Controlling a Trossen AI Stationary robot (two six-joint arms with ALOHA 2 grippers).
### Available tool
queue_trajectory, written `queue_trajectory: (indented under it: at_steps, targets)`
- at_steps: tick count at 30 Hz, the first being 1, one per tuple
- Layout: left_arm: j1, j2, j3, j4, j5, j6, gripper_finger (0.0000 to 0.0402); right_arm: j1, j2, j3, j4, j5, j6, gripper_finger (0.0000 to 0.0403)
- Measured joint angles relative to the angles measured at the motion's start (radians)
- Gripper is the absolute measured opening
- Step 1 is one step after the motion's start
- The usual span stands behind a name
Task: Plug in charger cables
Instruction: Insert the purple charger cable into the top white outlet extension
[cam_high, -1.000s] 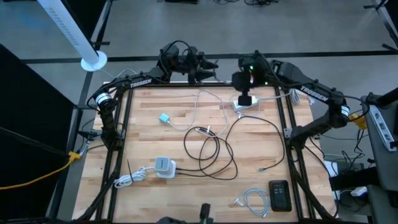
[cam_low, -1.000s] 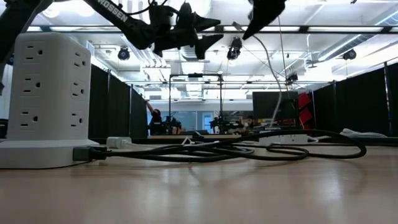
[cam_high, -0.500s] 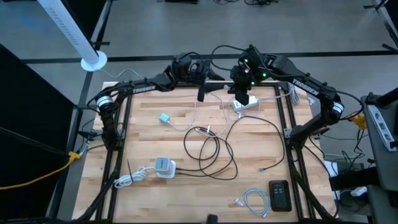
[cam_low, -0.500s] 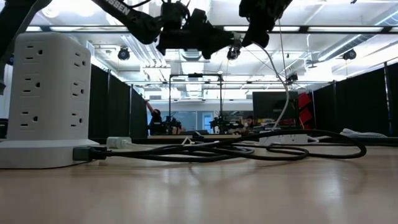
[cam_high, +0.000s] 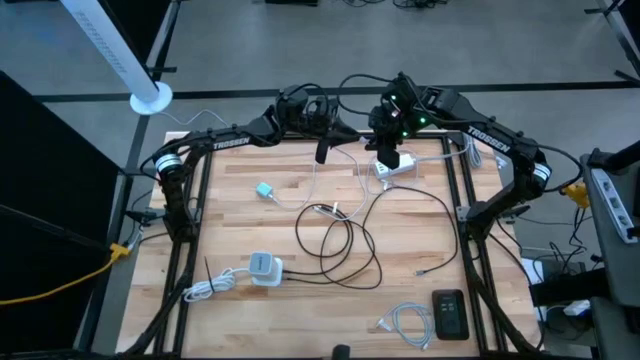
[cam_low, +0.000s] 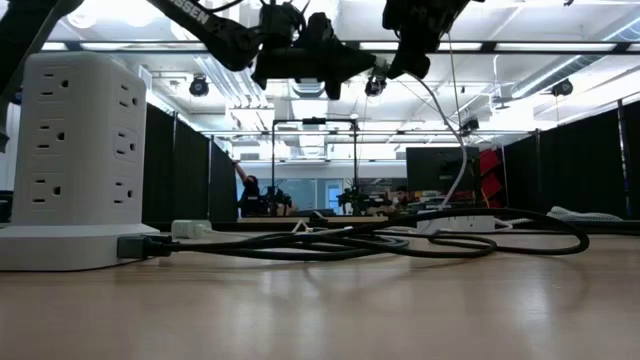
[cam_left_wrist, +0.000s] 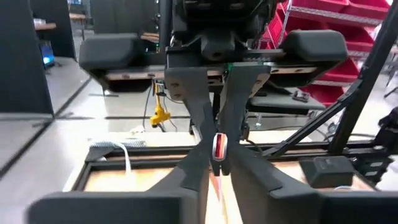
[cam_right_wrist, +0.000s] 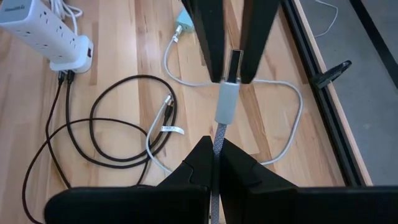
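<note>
Both arms up high at the top centre of the high view, reaching toward each other over the far edge of the wooden table (cam_high: 230, 220): right gripper (cam_right_wrist: 214, 163) clamped on the grey cable (cam_right_wrist: 217, 140), its silver plug (cam_right_wrist: 227, 102) pushed forward, and left gripper (cam_right_wrist: 227, 74) pinching the plug's tip from the opposite side. Between the left fingers (cam_left_wrist: 198, 127), a small pink-lit plug end (cam_left_wrist: 219, 147), held tight. Down on the table, black cable (cam_high: 350, 245) looped mid-frame, white coiled cable (cam_high: 405, 322) at lower right, white power strip (cam_high: 263, 267) at lower left.
</note>
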Motion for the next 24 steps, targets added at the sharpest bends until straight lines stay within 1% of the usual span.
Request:
queue_trajectory:
  at_steps: [2, 4, 14, 19, 24]
  targets:
    - [0.000, 0.000, 0.000, -0.007, 0.004, -0.017, 0.0008, 0.000, 0.000, 0.000, -0.001, 0.002, 0.002, 0.0000]
    - [0.000, 0.000, 0.000, -0.006, 0.008, -0.021, 0.0003, 0.000, 0.000, 0.000, 0.000, 0.002, 0.002, 0.0000]
    - [0.002, 0.000, 0.000, -0.006, 0.014, -0.033, 0.0000, 0.000, -0.003, 0.000, -0.002, 0.001, 0.007, 0.0005]
    - [0.015, -0.012, 0.000, -0.006, 0.014, -0.071, 0.0000, -0.002, -0.052, 0.000, 0.018, 0.002, 0.063, 0.0049]
    - [0.044, -0.060, 0.000, 0.010, -0.007, -0.112, 0.0000, 0.001, -0.121, -0.007, 0.153, 0.021, 0.142, 0.0093]
